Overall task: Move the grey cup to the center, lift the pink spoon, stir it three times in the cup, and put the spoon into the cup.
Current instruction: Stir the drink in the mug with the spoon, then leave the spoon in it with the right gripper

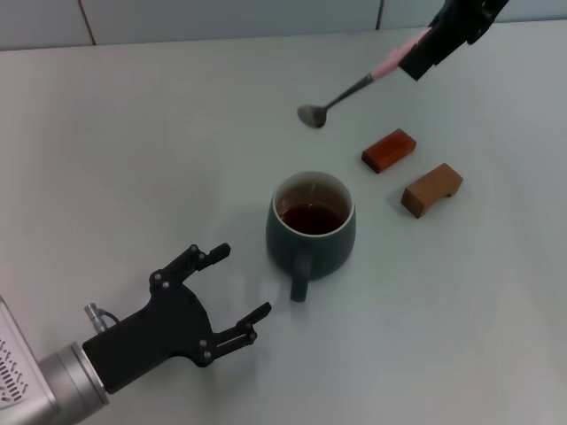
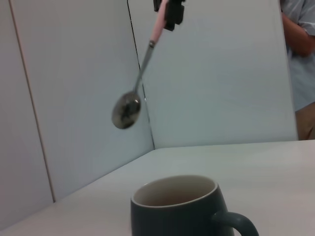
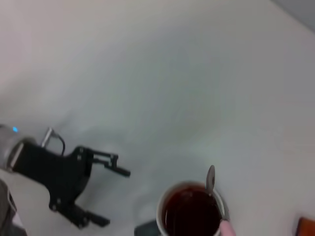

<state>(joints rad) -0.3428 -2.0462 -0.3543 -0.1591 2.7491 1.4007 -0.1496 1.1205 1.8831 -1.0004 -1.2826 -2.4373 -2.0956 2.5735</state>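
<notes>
Gripping the pink spoon (image 1: pixel 354 88) by its handle, the right fingers (image 1: pixel 423 51) are carrying it above the grey cup (image 1: pixel 311 227); lowering its bowl into the liquid comes next, while the left fingers (image 1: pixel 232 295) are hanging spread beside the cup.

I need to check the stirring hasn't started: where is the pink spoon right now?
In the head view the pink spoon hangs in the air, held by the right gripper, beyond the grey cup and not yet in it.

Surface: pale grey-white table (image 1: pixel 133 133), plain and matte.
Grey cup (image 1: pixel 311 232): stands upright near the table's middle, handle toward the robot, dark reddish-brown liquid inside.
Reddish wooden block (image 1: pixel 389 150): lies right of the cup, further back.
Tan wooden block (image 1: pixel 431 189): just beside the reddish one (notched underneath).
</notes>
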